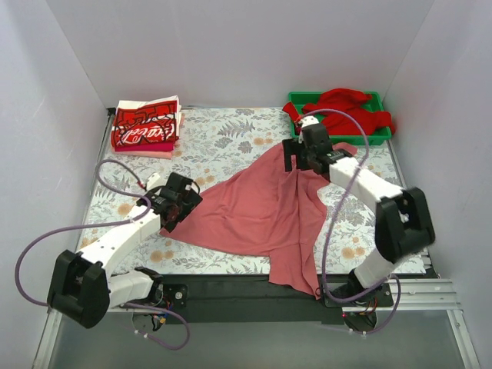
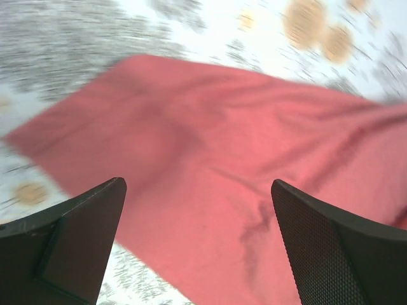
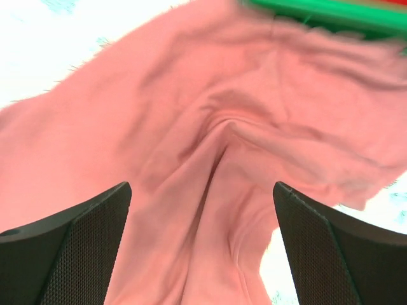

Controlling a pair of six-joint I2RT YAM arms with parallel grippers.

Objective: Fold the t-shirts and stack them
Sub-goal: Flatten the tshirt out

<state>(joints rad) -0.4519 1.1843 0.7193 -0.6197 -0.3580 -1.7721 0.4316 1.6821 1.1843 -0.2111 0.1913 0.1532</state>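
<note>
Sprawling limp across the table (image 1: 223,142), the pink tee (image 1: 261,211) will sag and slip, so the left gripper (image 1: 183,206) and right gripper (image 1: 298,163), fingers apart over it, should pinch its corners.

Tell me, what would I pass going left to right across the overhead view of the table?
Stack of folded red-and-white printed t-shirts → salmon-pink t-shirt → green tray holding a bright red t-shirt.

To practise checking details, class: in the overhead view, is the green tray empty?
No, a bright red shirt lies heaped in the green tray, spilling over its rim.
</note>
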